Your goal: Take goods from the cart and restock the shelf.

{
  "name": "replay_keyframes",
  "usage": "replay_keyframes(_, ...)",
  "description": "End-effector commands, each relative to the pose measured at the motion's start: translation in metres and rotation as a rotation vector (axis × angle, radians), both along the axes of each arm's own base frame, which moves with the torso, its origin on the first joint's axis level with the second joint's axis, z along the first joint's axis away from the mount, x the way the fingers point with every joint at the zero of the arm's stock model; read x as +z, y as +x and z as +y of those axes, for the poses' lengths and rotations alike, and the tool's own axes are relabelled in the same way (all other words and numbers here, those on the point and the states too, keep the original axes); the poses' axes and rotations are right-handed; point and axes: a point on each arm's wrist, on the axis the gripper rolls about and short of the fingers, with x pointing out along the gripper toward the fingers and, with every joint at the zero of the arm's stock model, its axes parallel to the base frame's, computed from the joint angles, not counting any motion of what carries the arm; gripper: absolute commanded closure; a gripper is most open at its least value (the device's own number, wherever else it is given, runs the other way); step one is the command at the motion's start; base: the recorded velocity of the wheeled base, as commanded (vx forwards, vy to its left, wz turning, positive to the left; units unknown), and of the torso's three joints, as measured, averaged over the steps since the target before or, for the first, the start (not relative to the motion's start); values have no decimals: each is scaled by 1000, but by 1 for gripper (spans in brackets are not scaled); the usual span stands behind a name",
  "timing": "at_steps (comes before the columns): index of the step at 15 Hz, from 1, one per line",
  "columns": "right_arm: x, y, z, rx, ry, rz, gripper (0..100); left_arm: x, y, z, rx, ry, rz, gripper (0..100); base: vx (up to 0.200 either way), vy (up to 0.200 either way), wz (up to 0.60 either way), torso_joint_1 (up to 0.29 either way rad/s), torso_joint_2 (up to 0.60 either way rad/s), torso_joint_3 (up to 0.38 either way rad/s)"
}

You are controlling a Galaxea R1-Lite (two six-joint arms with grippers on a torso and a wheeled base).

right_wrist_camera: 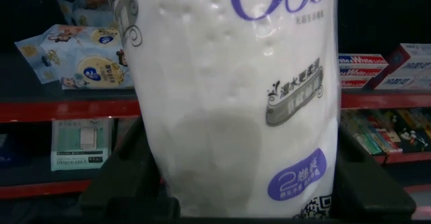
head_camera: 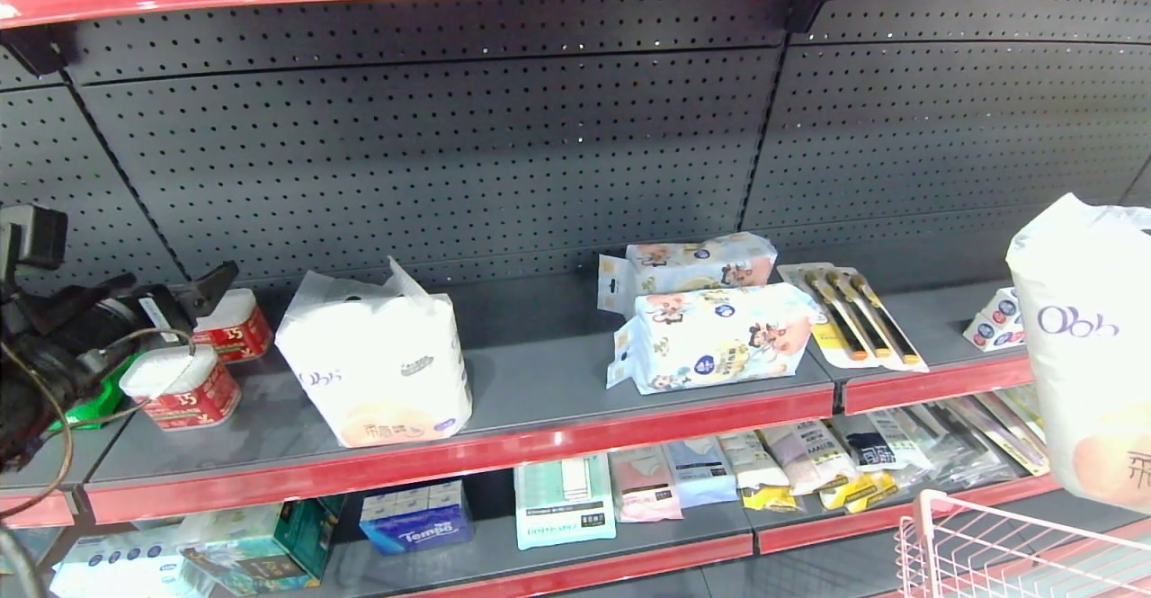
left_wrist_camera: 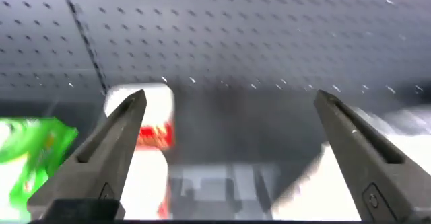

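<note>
A tall white pack of paper rolls [head_camera: 1093, 346] hangs at the far right, above the pink wire cart [head_camera: 989, 544]. My right gripper [right_wrist_camera: 246, 170] is shut on this pack [right_wrist_camera: 236, 83], one dark finger on each side of its lower part. A matching white pack [head_camera: 378, 364] stands on the grey shelf [head_camera: 530, 373], left of centre. My left gripper [head_camera: 193, 301] is open over the shelf's left end, beside two red-and-white canisters [head_camera: 184, 387]. In the left wrist view the gripper [left_wrist_camera: 229, 99] holds nothing, and a canister [left_wrist_camera: 145, 116] stands behind one finger.
Two cartoon-printed wipe packs [head_camera: 710, 333] lie right of centre, with a carded utensil set [head_camera: 854, 310] beside them. A green item [head_camera: 90, 405] sits under the left arm. Small boxes [head_camera: 994, 319] are at the far right. The lower shelf [head_camera: 629, 562] holds several packets.
</note>
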Motion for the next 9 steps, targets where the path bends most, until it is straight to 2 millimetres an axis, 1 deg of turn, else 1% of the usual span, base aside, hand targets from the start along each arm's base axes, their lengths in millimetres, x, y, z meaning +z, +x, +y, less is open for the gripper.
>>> replay_keyframes(1,1,-5,0,-1,-3,-20,100,16,-44,-13,-39,16,-42,0,0,0,0,0,0,0)
replay_keyframes(2,0,-7,0,-1,-5,-21,100,19,-55,-15,-58,17,-46,0,0,0,0,0,0,0)
replay_keyframes(3,-1,-7,0,-9,-5,-15,100,22,-71,-19,-84,16,-39,0,0,0,0,0,0,0)
replay_keyframes(4,-2,-7,0,-12,-5,-10,100,23,-79,-22,-94,14,-30,0,0,0,0,0,0,0)
replay_keyframes(5,-5,-6,0,-13,-6,1,100,25,-102,-27,-113,5,5,0,0,0,0,0,0,0)
replay_keyframes(6,-5,-6,0,-13,-6,2,100,24,-108,-28,-118,5,19,0,0,0,0,0,0,0)
replay_keyframes(7,-6,-6,0,-13,-7,7,100,24,-123,-31,-121,18,41,0,0,0,0,0,0,0)
replay_keyframes(9,-9,-6,0,-10,-36,17,100,22,-146,-36,-127,39,55,0,0,0,0,0,0,0)
